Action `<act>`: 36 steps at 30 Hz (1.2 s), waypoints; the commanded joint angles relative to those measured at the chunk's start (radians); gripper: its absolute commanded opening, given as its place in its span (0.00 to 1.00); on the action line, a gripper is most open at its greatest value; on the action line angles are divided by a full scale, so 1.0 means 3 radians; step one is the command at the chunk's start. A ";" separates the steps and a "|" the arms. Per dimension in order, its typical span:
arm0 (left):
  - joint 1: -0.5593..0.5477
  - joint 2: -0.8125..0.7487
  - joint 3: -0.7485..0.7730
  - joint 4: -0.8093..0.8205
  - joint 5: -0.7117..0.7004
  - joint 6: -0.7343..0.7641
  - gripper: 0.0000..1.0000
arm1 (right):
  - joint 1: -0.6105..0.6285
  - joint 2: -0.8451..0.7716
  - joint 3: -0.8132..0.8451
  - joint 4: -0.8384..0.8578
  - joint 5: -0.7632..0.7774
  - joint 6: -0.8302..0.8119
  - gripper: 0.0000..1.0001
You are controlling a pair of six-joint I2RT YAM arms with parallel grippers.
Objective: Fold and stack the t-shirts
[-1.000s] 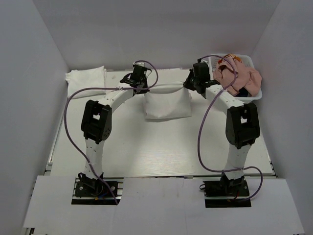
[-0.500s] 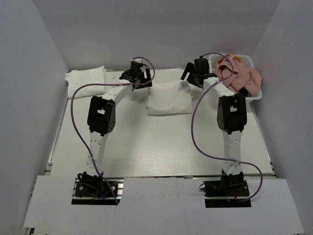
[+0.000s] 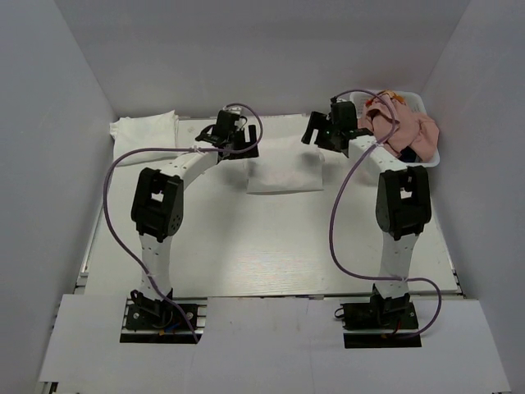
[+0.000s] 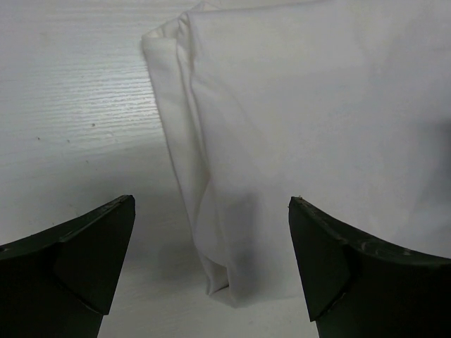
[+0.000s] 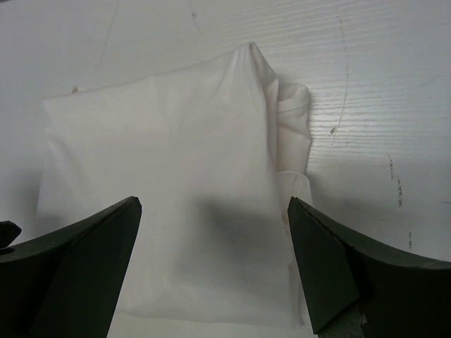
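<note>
White folded t-shirt (image 3: 285,167) lay flat at the far middle of the table (image 3: 246,246), between the two arms. The left gripper (image 4: 211,203) hung over its left edge, jaws spread wide and holding nothing. The right gripper (image 5: 213,202) gaped likewise over its right edge. A stack of white folded shirts (image 3: 143,129) sat in the far left corner, and a pink shirt (image 3: 402,127) was heaped in the basket (image 3: 413,99).

Bright, even, diffuse light falls, probably from overhead. The worktop (image 3: 262,254) carries a faint sheen near its middle. In the wrist views soft grey shadows lie on the folded white t-shirt (image 4: 317,127); the dark left tool (image 4: 211,204) looks slightly soft-edged.
</note>
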 commanded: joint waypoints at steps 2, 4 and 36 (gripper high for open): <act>0.0017 0.0058 0.0052 -0.0033 -0.0007 -0.0056 1.00 | -0.0003 0.0228 0.0186 -0.0264 -0.0065 -0.0151 0.90; 0.0047 0.0185 0.0169 -0.0002 0.0033 -0.0117 1.00 | -0.0008 0.0396 0.0314 -0.0412 -0.0024 -0.0171 0.90; 0.0211 0.0666 0.0021 0.0642 0.0412 -0.0178 0.13 | -0.0488 0.0796 -0.0289 0.0473 -0.1339 0.0366 0.00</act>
